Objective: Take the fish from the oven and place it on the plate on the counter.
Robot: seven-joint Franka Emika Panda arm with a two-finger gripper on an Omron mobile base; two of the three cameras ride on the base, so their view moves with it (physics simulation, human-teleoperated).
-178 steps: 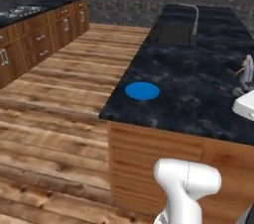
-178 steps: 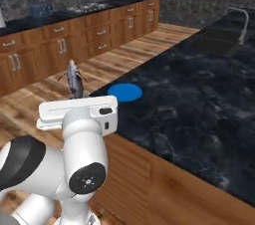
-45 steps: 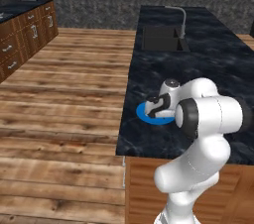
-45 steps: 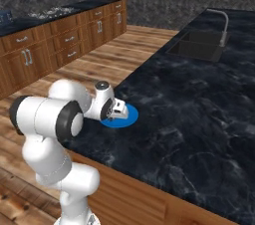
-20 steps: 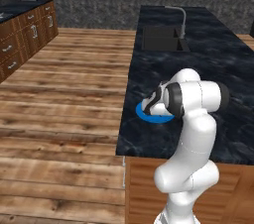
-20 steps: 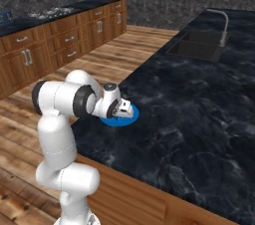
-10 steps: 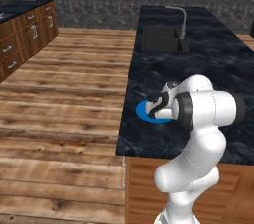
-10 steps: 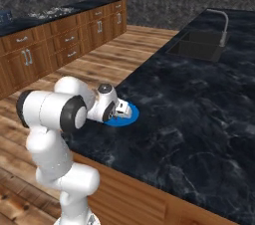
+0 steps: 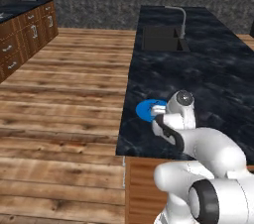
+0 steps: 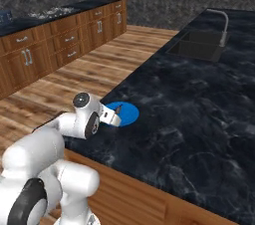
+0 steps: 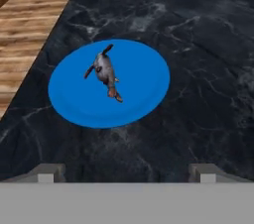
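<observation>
- Since a second ago, the gripper point(image 11: 126, 172) has let go and pulled back off the plate point(image 11: 144, 77); its jaws now stand spread wide, holding nothing.
- The fish point(image 11: 105, 72) lies free on the blue plate, left of its middle, well inside the rim.
- The plate sits near the counter's point(image 10: 199, 114) left edge, toward the near end, well apart from the sink point(image 9: 163, 39) at the far end.
- Judged from this, the placing looks done; only withdrawing the arm remains.

You see the small greyish fish point(image 11: 105, 71) lying flat near the middle of the round blue plate point(image 11: 144, 82), which rests near the black marbled table's point(image 11: 208, 69) edge.
</observation>
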